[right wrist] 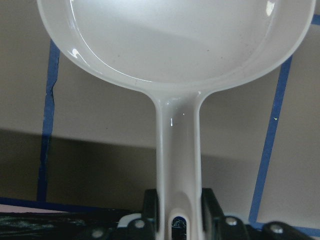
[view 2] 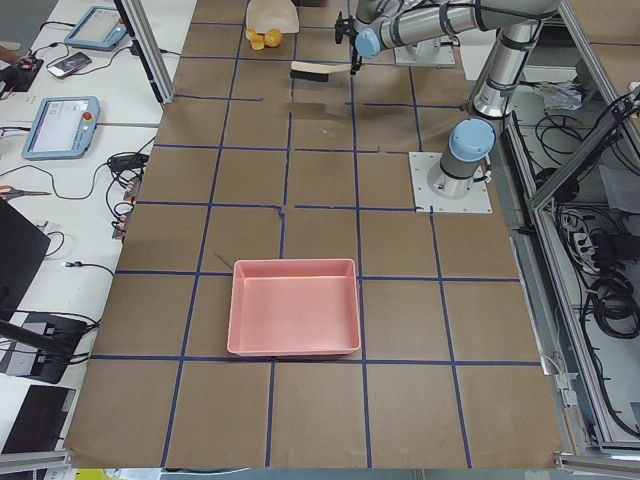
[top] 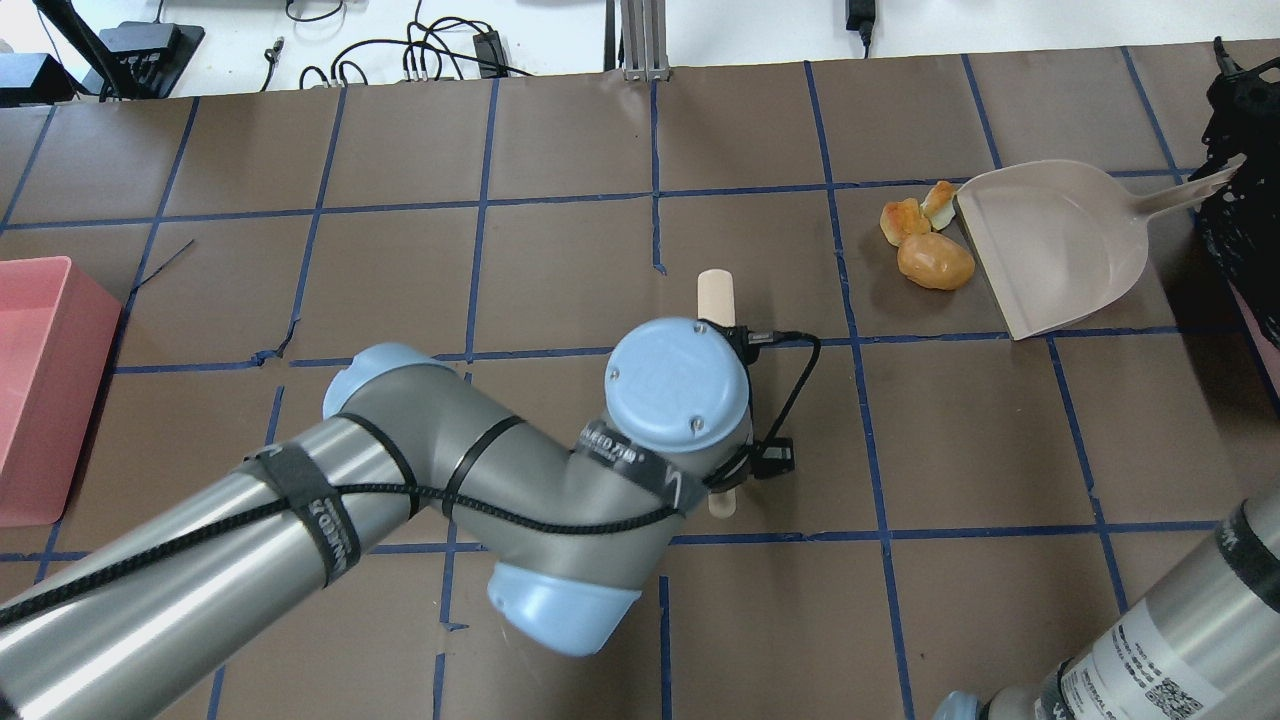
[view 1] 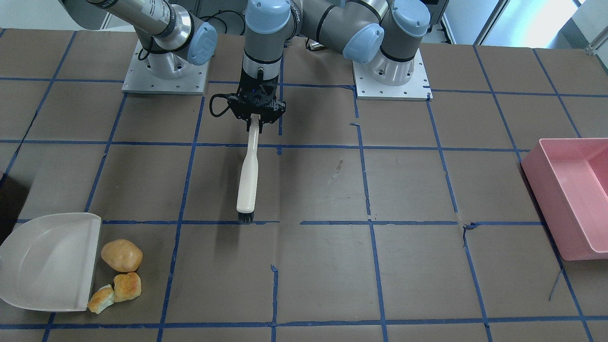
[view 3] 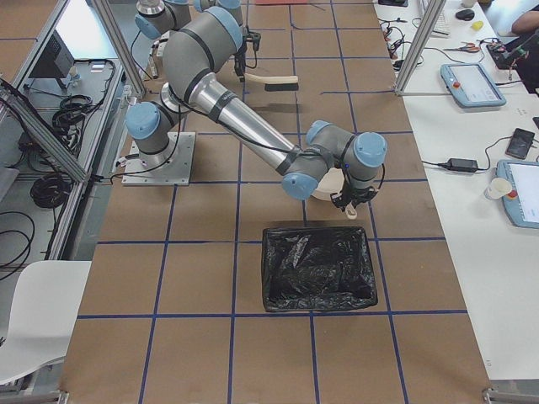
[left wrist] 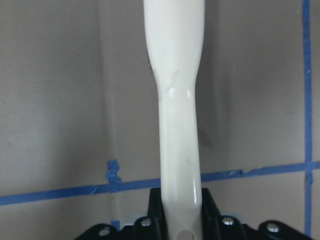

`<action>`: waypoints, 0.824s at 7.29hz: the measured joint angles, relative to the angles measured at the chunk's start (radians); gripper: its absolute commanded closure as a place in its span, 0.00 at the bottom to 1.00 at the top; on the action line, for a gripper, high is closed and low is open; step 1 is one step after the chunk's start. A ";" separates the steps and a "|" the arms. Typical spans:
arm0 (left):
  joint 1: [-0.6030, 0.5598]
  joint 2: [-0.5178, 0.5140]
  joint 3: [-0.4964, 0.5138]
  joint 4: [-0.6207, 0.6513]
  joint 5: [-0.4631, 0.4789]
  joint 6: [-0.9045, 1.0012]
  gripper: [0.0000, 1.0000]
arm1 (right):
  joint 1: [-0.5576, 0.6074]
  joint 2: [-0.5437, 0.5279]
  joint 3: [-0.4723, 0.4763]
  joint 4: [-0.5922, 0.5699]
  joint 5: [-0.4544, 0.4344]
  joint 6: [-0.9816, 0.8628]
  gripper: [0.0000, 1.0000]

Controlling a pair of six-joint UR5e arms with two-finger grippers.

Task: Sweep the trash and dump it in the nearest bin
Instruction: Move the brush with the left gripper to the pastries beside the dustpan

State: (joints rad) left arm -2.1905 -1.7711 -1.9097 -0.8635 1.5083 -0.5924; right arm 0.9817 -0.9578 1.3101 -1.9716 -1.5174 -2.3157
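Trash: three bread lumps are lying on the table at the open mouth of the dustpan [view 1: 47, 261]. They are a round tan bun [view 1: 122, 255] and two torn golden chunks [view 1: 127, 286] just beside it, and the outer chunk seems to be touching the pan's lip.
Handling: they are looking light, soft and crumbly, likely to roll or shed bits. They are better pushed low by bristles from the side away from the pan than pinched.
Trash and fingers: no finger is touching the lumps.
Dustpan: the right gripper [right wrist: 178, 200] is clamping its handle, both fingers [right wrist: 150, 200] pressing tight against it. The whole pan is lying between those fingers and the lumps.
Brush [view 1: 249, 178]: the left gripper [view 1: 256, 118] is holding the thin end of the white handle. The bristle head is pointing away from the robot, apparently hanging well above the table, well apart from the lumps.
Bin [view 3: 316, 269]: a black-lined box is standing just behind the right gripper.
Pink tub [view 1: 570, 194]: it is sitting at the opposite end of the table.
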 measured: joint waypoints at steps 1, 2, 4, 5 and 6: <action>0.005 -0.090 0.123 -0.021 -0.006 -0.001 0.92 | 0.000 0.004 0.000 -0.002 -0.001 0.012 1.00; 0.007 -0.185 0.247 -0.030 -0.008 -0.001 0.92 | 0.000 0.009 0.000 -0.004 -0.003 0.036 1.00; 0.007 -0.338 0.440 -0.034 -0.012 0.005 0.92 | 0.000 0.012 0.000 -0.002 -0.016 0.093 1.00; 0.007 -0.392 0.503 -0.034 -0.016 0.004 0.92 | 0.001 0.012 0.000 0.002 -0.020 0.105 1.00; 0.008 -0.433 0.548 -0.034 -0.018 0.003 0.92 | 0.001 0.012 0.000 0.004 -0.021 0.109 1.00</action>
State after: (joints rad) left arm -2.1829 -2.2043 -1.3616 -0.8973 1.4908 -0.5893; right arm 0.9830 -0.9454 1.3100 -1.9676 -1.5381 -2.2067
